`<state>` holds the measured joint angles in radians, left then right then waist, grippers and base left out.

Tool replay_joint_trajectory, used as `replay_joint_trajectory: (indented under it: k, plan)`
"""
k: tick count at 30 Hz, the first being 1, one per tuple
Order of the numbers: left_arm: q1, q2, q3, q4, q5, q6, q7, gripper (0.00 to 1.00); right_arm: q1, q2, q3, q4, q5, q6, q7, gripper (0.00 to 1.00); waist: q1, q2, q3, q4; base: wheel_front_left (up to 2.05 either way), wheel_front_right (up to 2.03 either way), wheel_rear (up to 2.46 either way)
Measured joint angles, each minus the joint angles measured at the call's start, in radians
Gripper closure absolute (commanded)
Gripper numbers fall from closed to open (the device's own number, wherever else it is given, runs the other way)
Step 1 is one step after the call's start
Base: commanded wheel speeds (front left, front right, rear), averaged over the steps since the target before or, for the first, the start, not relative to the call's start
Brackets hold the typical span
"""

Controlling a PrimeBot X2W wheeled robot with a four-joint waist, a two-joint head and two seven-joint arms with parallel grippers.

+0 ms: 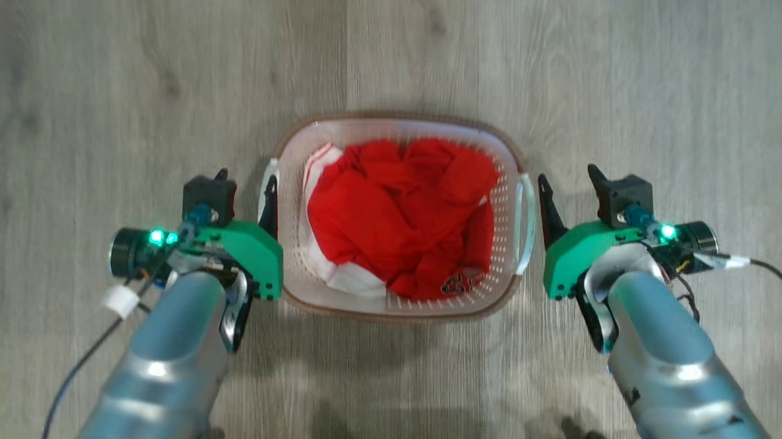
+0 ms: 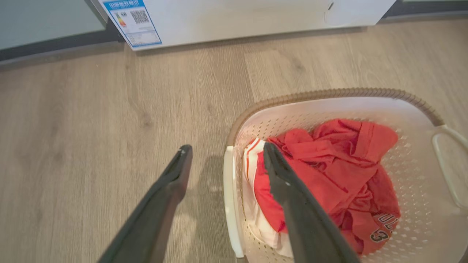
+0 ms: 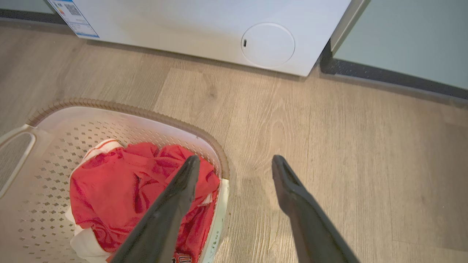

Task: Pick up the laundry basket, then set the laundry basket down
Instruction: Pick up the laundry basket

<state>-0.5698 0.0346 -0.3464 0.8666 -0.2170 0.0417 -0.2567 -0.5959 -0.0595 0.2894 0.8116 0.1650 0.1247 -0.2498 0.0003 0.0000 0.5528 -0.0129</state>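
Laundry basket point(image 1: 427, 305), white and perforated with a brown woven-look rim, stands on the grey wood-look floor point(image 1: 107, 68), centred between the two arms. Crumpled red clothing point(image 1: 398, 206) lies heaped inside it, with a white garment point(image 1: 321, 160) edged in red stripes against its left wall. Dark lettering shows on the red fabric in the left wrist view.

The left gripper point(image 1: 247, 175) is at the basket's left handle point(image 2: 229, 190), fingers spread wide and holding nothing. In its wrist view one finger shows over the clothes and the other over the floor, with the handle between them. Whether either finger touches the handle cannot be told.

The right gripper point(image 1: 566, 173) is just beside the right handle point(image 1: 528, 219), also spread wide and empty. In its wrist view the handle again lies between the fingers.

Beyond the basket stands a white appliance point(image 3: 175, 25) with an energy label point(image 2: 131, 22) and a round cover point(image 3: 268, 44) low on its front.
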Motion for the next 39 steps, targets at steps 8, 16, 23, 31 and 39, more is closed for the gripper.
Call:
replay_joint_trajectory:
  k: [8,16,23,31,39]
  plan:
    - [-0.143,-0.004,-0.013,0.248,0.006,-0.07,0.0,0.0,-0.103,-0.001,0.095,0.136,0.138,0.0,0.004,0.0,-0.0001,0.0,0.126,-0.011,0.0,0.0,0.0]
    - [-0.248,-0.006,-0.031,0.375,0.006,-0.087,0.0,0.0,-0.184,-0.002,0.178,0.212,0.283,0.0,0.053,0.0,-0.0003,0.0001,0.193,-0.023,0.0,0.0,0.0]
    - [-0.307,-0.007,-0.038,0.411,0.005,-0.105,0.041,0.0,-0.241,-0.002,0.26,0.25,0.384,0.0,0.099,0.0,-0.0003,0.0001,0.246,-0.021,0.0,0.0,0.0]
    - [-0.339,-0.007,-0.062,0.42,-0.005,-0.139,0.12,0.0,-0.297,-0.005,0.326,0.289,0.464,0.0,0.138,0.0,-0.0003,0.0001,0.294,-0.021,0.0,0.0,0.0]
    - [-0.373,-0.006,-0.069,0.427,-0.009,-0.148,0.17,0.0,-0.334,-0.005,0.376,0.305,0.522,0.0,0.16,0.0,-0.0003,0.0,0.335,-0.024,0.0,0.0,0.0]
